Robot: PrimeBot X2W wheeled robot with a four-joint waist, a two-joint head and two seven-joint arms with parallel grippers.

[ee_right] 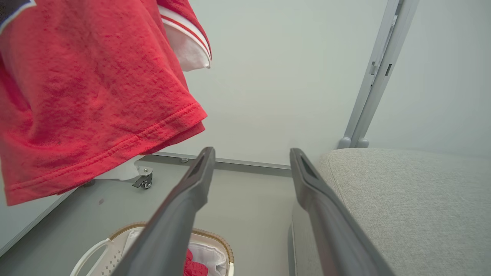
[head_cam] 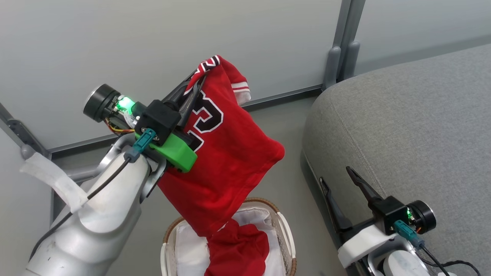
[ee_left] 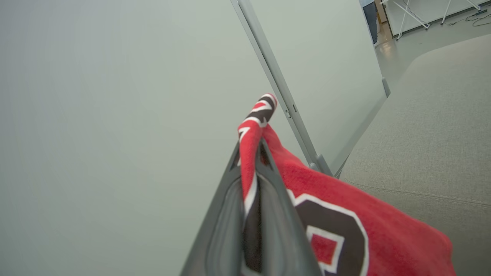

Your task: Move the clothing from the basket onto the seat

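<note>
Two red garments, neither yet on the seat [head_cam: 402, 115]: the left gripper [head_cam: 196, 81] holds the numbered jersey [head_cam: 230, 153] aloft above the basket [head_cam: 284, 230], fingers pressed together on a fold with black-and-white lettering, while the second red garment [head_cam: 239, 249] lies bunched on the white liner [head_cam: 184, 245] inside. The right gripper [head_cam: 335, 175] hangs at the grey cushion's near edge, fingers spread, holding nothing. By this reckoning the job is under halfway — one piece lifted but not delivered, one untouched; a swing across to the seat, a release and a second trip are left. The left wrist view gives the pinch itself, cloth nipped between the two dark fingers, which the head view also shows beyond the wrist. The right wrist view adds the jersey's stitched hem hanging over open floor and a castor [ee_right: 144, 180] under the partition. From the head view, whether the jersey's tail touches the piece below cannot be told.
</note>
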